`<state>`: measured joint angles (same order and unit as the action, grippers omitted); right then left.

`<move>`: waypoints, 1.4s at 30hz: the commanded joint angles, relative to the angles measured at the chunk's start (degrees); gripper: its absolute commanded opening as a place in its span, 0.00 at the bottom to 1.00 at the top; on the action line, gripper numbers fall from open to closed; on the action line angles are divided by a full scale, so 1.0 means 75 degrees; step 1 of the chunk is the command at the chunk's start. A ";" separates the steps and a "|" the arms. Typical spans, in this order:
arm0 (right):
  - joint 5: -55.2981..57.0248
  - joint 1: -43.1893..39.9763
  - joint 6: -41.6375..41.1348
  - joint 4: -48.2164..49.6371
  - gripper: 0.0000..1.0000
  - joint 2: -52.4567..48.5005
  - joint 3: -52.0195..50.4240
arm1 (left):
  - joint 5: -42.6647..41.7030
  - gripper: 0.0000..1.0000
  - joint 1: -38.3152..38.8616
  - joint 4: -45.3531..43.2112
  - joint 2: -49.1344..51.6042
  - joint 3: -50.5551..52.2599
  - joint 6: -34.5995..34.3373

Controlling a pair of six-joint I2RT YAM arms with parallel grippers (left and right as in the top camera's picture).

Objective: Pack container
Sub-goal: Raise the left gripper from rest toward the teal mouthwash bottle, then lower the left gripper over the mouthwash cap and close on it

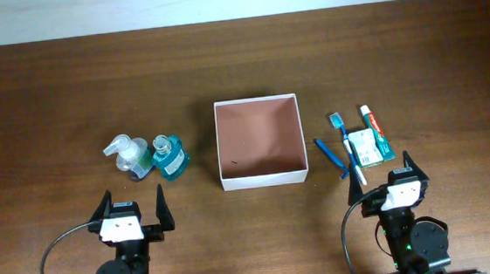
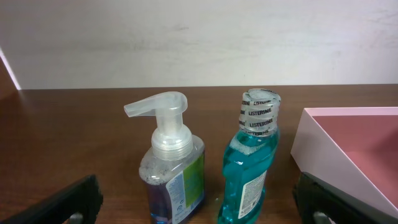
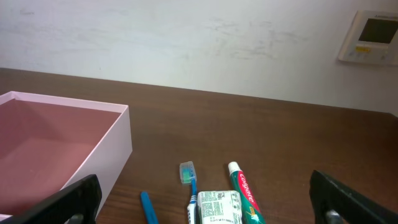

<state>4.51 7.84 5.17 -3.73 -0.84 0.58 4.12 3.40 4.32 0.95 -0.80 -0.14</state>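
Square shallow container [image 1: 263, 178], white-walled, reddish-brown inside, open-topped and empty, sat flat mid-table, between bottles and dental items

1 container [image 1: 262, 178], 2 bottles [image 1: 130, 155], 4 sundries [image 1: 368, 147]
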 commanded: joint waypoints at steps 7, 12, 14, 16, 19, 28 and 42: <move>0.0087 -0.0067 0.0055 -0.0058 0.98 0.0070 -0.0035 | 0.0087 0.99 -0.0026 0.0003 -0.0073 0.0038 -0.0096; 0.0087 -0.0067 0.0055 -0.0058 0.98 0.0070 -0.0035 | -0.0431 0.99 -0.0026 0.0015 -0.0073 0.0035 -0.0102; 0.0087 -0.0067 0.0055 -0.0055 0.98 0.0070 -0.0035 | -0.1580 0.99 -0.0023 -0.0041 -0.0073 0.0029 -0.0099; 0.0087 -0.0070 0.0055 -0.0058 0.98 0.0070 -0.0035 | -0.2192 0.99 -0.0026 -0.0108 -0.0073 0.0029 -0.0096; 0.0087 -0.0067 0.0055 -0.0058 0.98 0.0070 -0.0035 | -0.2640 0.99 -0.0023 -0.0122 -0.0073 0.0029 -0.0099; 0.0087 -0.0067 0.0055 -0.0058 0.98 0.0070 -0.0035 | -0.4637 0.99 -0.0026 -0.0437 -0.0073 -0.0842 -0.0099; 0.0087 -0.0070 0.0055 -0.0055 0.98 0.0070 -0.0035 | -0.3832 0.99 -0.0026 0.3934 0.3025 -0.6248 0.0274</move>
<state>4.54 7.84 5.19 -3.70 -0.84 0.58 -25.52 3.40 25.85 12.93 -37.08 -0.12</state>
